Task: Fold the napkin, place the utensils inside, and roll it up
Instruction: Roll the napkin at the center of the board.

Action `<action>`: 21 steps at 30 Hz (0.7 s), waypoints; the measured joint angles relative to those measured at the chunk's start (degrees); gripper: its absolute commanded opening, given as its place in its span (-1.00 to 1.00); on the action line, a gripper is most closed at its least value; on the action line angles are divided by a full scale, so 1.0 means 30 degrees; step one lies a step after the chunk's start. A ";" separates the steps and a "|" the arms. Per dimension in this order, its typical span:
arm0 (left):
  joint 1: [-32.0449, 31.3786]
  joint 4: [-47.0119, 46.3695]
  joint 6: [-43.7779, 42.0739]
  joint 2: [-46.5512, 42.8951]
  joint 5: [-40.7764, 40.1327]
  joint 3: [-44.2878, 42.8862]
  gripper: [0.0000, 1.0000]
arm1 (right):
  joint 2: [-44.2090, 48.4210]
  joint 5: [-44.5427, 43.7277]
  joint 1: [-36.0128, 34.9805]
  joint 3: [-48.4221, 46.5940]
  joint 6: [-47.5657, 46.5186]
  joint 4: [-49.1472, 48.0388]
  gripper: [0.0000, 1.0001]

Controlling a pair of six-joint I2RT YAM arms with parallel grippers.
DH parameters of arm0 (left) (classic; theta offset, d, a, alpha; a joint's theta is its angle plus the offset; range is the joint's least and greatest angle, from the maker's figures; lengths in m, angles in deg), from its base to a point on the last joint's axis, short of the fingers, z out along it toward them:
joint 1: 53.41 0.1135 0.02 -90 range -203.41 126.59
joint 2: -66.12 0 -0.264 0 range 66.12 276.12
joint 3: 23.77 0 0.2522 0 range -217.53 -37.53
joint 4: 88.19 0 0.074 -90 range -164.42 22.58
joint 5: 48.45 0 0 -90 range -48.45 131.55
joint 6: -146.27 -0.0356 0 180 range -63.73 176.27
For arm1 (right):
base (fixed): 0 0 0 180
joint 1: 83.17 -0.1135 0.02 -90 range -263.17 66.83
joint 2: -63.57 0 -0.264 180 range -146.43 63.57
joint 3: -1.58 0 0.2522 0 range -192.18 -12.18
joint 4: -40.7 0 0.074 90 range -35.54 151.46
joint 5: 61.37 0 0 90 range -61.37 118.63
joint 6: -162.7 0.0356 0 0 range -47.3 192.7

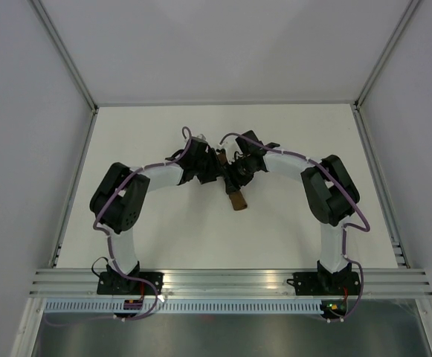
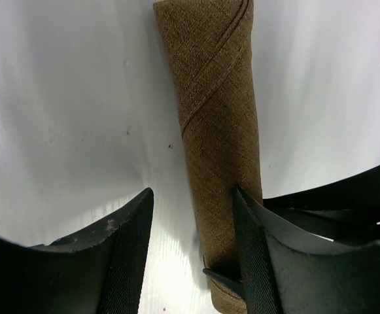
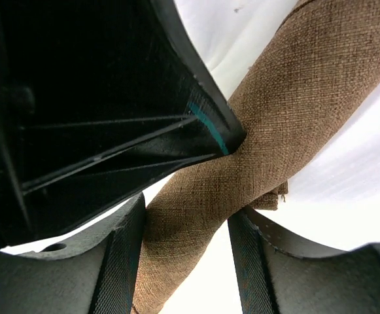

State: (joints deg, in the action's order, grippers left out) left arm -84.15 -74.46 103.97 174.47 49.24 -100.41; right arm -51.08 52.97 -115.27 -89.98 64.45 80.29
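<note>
The napkin (image 1: 238, 200) is a tight brown roll lying on the white table. In the left wrist view the napkin roll (image 2: 219, 124) runs away from me between my fingers and rests against the right finger (image 2: 252, 255). My left gripper (image 2: 193, 255) is open around it. In the right wrist view the roll (image 3: 242, 163) crosses diagonally between the jaws of my right gripper (image 3: 186, 255), which is open around it. The left gripper's black finger (image 3: 111, 131) presses on the roll from above. The utensil is hidden. In the top view the left gripper (image 1: 217, 168) and right gripper (image 1: 238, 177) meet over the roll's middle.
White table (image 1: 163, 134) with metal rails along its left and right sides (image 1: 74, 178) and a slotted rail along the near edge (image 1: 230, 281). A small dark tip (image 2: 224, 278) shows at the roll's near end; I cannot tell what it is.
</note>
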 measured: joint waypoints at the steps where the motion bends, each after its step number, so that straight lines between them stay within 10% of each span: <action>1: 0.0000 0.0175 -0.0051 0.0160 0.0015 -0.0284 0.14 | -0.0073 0.0124 0.0109 -0.0073 0.0015 0.0073 0.16; 21: 0.0000 0.2135 -0.1042 0.2769 0.1151 -0.4138 0.12 | -0.0233 0.1902 0.1188 -0.0678 0.0066 0.1778 0.32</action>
State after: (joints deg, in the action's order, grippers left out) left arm -84.15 -68.05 100.84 182.78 52.69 -112.82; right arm -51.78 58.68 -111.71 -92.02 64.64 85.62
